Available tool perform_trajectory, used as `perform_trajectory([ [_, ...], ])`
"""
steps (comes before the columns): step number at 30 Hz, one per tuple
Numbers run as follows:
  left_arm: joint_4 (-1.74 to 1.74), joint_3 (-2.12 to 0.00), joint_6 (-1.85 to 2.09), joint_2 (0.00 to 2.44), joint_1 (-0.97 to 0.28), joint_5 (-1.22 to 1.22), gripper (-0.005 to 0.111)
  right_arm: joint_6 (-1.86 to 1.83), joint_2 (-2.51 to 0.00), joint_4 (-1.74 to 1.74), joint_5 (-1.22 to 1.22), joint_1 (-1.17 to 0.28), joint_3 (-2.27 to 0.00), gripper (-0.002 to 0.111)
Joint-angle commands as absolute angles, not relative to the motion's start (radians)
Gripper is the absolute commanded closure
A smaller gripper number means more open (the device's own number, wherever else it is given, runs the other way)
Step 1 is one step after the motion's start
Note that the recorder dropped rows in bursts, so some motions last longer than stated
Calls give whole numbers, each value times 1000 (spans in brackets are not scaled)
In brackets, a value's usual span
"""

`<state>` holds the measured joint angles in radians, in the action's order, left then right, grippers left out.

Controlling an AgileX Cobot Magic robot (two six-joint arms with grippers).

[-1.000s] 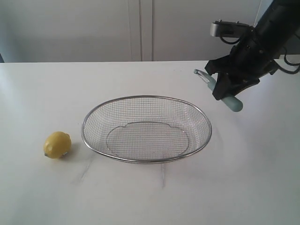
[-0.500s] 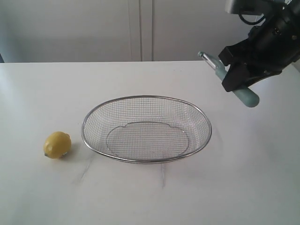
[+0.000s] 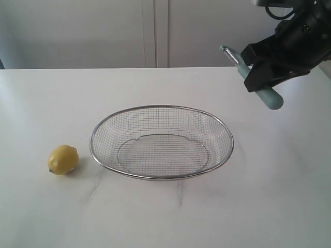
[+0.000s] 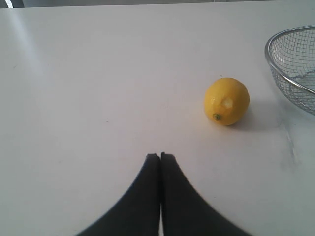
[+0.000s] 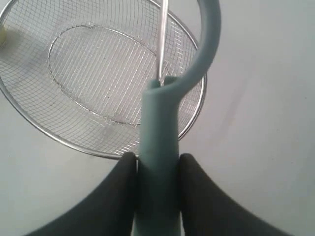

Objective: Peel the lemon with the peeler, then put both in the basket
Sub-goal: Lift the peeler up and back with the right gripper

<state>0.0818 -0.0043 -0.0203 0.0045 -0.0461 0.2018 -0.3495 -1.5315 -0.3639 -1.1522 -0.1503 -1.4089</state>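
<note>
Yellow lemon [image 3: 63, 159] sits on the table [image 3: 258, 201] just left of the basket [image 3: 155, 178], with the left jaws pressed together, empty, short of it. It looks firm, waxy and prone to roll, so best gripped across its middle. Over right, the right jaws clamp the peeler [image 3: 270, 98] by its light, stiff teal handle, aloft.

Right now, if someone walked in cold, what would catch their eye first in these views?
The big wire-mesh basket sits empty in the middle of the white table. Up at the right, the right gripper holds the teal-handled peeler in the air, blade end pointing up and left. The bright yellow lemon lies alone on the table just left of the basket.
</note>
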Motion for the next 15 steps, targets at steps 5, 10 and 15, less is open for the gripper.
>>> perform_trajectory([
  [5, 81, 0, -22, 0, -43, 203, 107, -363, -1525, -373, -1177, -152, -1406, 108],
  [10, 81, 0, -22, 0, -43, 203, 107, -355, -1499, -404, -1131, -152, -1356, 108],
  [15, 81, 0, -22, 0, -43, 203, 107, -357, -1429, -412, -1052, -152, -1262, 108],
])
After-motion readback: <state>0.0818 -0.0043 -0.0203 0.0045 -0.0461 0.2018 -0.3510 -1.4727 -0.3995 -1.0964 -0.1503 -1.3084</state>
